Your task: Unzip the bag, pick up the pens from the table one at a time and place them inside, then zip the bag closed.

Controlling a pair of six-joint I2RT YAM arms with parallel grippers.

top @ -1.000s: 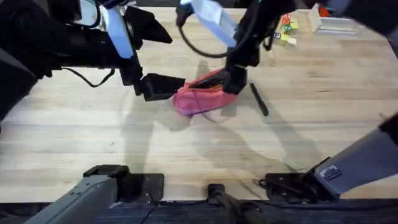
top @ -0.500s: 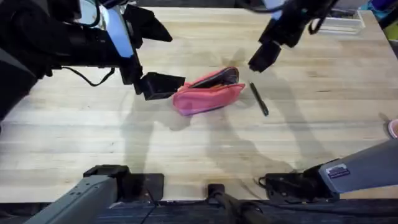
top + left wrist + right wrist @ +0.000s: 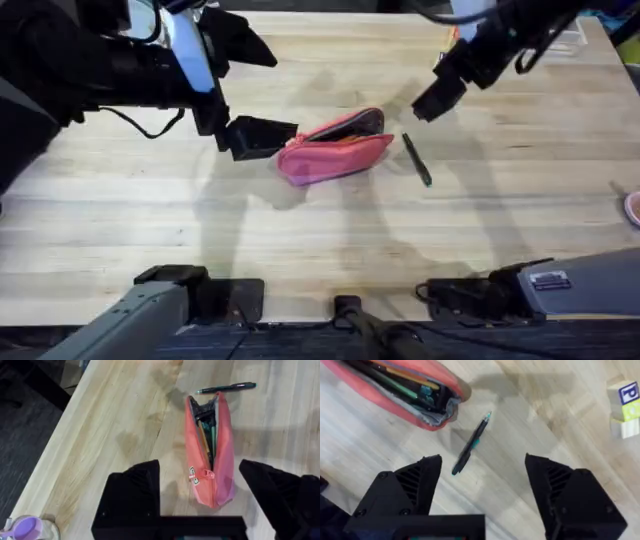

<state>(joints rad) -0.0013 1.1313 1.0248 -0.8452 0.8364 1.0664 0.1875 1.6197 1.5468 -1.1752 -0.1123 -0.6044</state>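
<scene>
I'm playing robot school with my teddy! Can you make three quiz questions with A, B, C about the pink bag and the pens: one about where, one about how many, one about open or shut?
1. Where is the loose pen?
A. On the table, beside the bag's open end
B. In the right gripper
C. On the toy blocks

2. How many pens lie loose on the table?
A. Three
B. One
C. None

3. How is the bag now?
A. Zipped shut
B. Unzipped, with pens inside
C. Unzipped and empty

Answers:
1. A: the pen lies flat on the wood just past the bag's mouth, touching nothing.
2. B: a single dark pen lies outside the bag.
3. B: the left wrist view shows the zipper apart and pens within.
</scene>
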